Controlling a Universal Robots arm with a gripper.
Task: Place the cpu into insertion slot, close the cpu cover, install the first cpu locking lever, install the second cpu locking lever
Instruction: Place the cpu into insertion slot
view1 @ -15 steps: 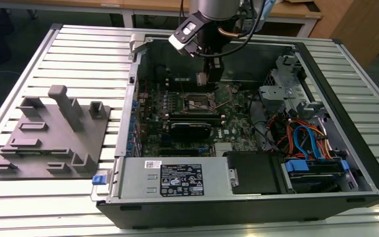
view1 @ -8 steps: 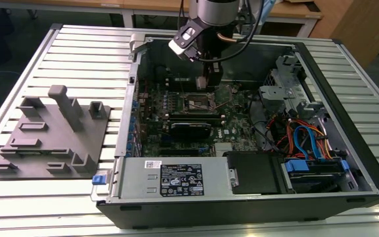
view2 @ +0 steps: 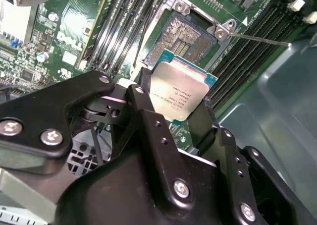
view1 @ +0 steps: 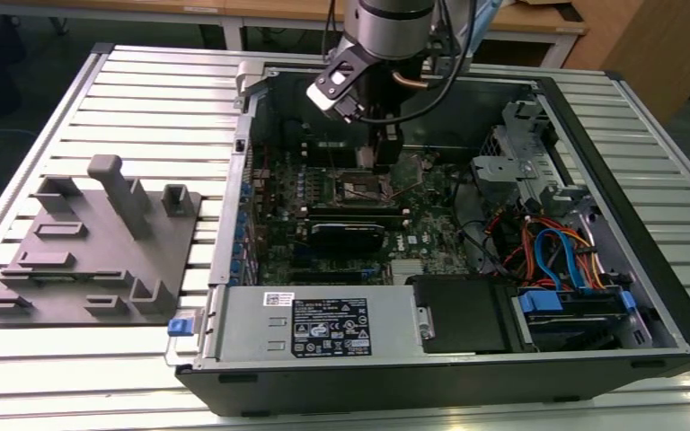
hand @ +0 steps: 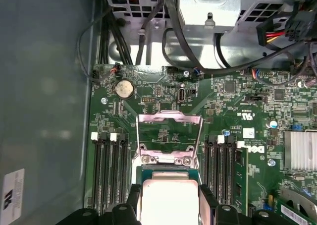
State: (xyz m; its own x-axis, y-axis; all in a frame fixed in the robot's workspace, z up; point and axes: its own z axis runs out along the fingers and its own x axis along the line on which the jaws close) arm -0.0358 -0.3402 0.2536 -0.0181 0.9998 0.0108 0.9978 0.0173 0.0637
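Observation:
My gripper (view2: 174, 100) is shut on the cpu (view2: 179, 87), a flat square chip with a pale metal top, pinched by two opposite edges. It hangs just above the open insertion slot (view2: 186, 32), whose bare contact grid shows beyond the chip. In the first wrist view the cpu (hand: 168, 197) sits between the black fingers (hand: 132, 201), with the gripper (hand: 170, 205) in front of the cpu cover (hand: 171, 117), which stands raised and open. A thin locking lever (view2: 257, 38) sticks out beside the slot. In the exterior view the gripper (view1: 384, 158) reaches down into the case over the slot (view1: 363, 187).
The open computer case (view1: 632, 180) lies on a slatted table (view1: 141, 99). Memory slots (hand: 109, 170) flank the socket on both sides. A heatsink (hand: 302, 150), cables (hand: 178, 31) and a drive cage (view1: 519, 153) crowd the case. A grey fixture (view1: 93, 242) stands at the exterior view's left.

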